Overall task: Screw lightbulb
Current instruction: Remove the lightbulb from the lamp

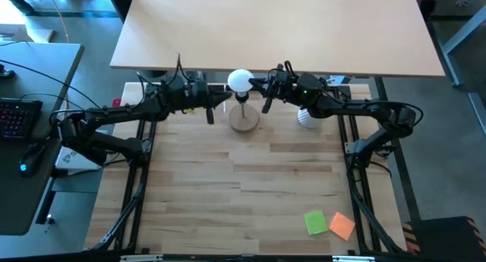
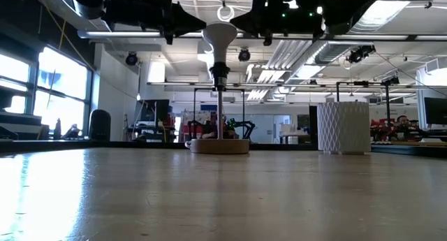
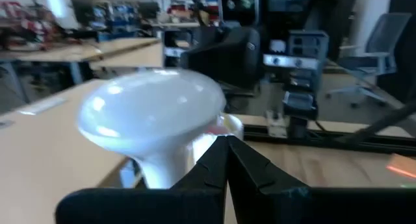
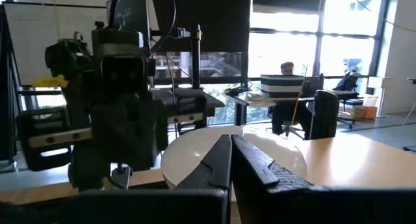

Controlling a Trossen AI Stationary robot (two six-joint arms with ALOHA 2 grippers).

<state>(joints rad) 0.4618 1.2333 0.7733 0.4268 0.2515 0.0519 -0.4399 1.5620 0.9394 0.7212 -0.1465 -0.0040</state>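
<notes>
The white lightbulb [image 2: 219,37] stands upright, its narrow end in the black socket [image 2: 220,77] of the round wooden lamp base [image 1: 244,119] at the table's far middle. My left gripper [image 1: 226,99] is shut and points level at the bulb from the table's left, its tip beside the bulb's tapering neck [image 3: 162,165]. My right gripper [image 1: 254,83] is shut and points level from the right, its tip at the globe's edge [image 4: 195,152]. In the low view both tips [image 2: 201,29] [image 2: 237,24] flank the globe. My left gripper's shut fingertips [image 3: 214,160] stand close beside the bulb's neck, level, from the table's left; I cannot tell whether they touch it. My right gripper's shut fingertips [image 4: 224,160] lie at the globe's right side [image 1: 249,81], level, from the table's right; I cannot tell whether they touch it.
A white ribbed cup [image 2: 343,127] stands right of the lamp base, under the right arm. A green note [image 1: 316,222] and an orange note [image 1: 342,225] lie near the front right corner. A second tabletop [image 1: 273,26] adjoins the far edge.
</notes>
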